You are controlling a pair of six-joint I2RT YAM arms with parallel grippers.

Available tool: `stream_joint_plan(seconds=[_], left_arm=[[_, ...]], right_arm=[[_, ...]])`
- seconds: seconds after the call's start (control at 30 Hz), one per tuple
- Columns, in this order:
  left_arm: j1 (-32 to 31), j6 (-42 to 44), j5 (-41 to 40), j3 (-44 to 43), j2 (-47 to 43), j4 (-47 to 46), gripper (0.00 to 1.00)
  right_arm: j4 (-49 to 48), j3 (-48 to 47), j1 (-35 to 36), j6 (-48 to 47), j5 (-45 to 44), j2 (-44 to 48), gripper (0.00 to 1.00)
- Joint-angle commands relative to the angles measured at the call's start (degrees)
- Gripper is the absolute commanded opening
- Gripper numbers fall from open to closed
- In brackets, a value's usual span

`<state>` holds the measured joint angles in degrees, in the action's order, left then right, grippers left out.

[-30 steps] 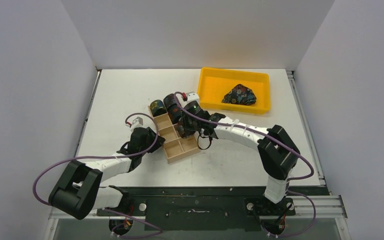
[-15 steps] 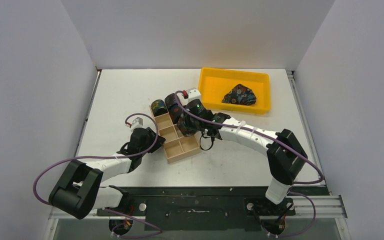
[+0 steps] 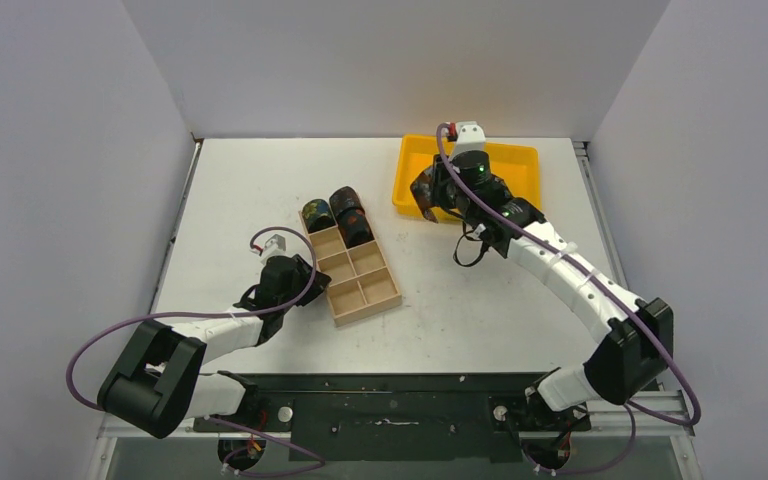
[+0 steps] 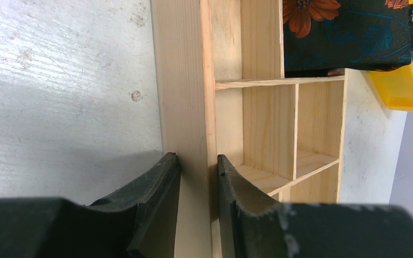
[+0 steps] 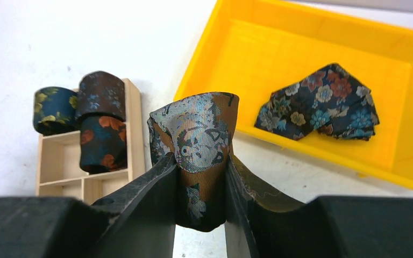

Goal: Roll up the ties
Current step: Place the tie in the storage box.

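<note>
Counting five ties: three rolled at the far end of the one box [image 4: 183, 80], namely yellow-flower roll [image 5: 54, 110], dark roll [image 5: 101, 94] and orange-flower roll [image 5: 103, 142]. One loose floral tie [image 5: 320, 102] lies in the one tray [image 5: 301, 48] at the table's [image 3: 260, 180] far right corner. One brown tie [image 5: 199, 134] sits bunched in the right gripper [image 5: 201, 161], jaws clamped on it, at the tray's left edge. Left gripper [image 4: 197, 161] jaws pinch the box's side wall, left of table centre.
</note>
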<state>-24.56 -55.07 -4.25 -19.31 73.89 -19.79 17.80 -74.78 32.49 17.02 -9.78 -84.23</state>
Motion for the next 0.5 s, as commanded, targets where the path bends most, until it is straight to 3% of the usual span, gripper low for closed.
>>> stream_joint_plan(seconds=[0.0, 0.47], left_arm=[[-0.9, -0.1, 4.3, 1.0, 1.6, 3.8, 0.05], [-1.0, -2.0, 5.8, 2.8, 0.8, 2.4, 0.04]], right_arm=[[0.0, -1.4, 1.7, -2.7, -2.7, 2.3, 0.05], [-10.7, 7.2, 12.4, 0.5, -5.0, -6.9, 0.05]])
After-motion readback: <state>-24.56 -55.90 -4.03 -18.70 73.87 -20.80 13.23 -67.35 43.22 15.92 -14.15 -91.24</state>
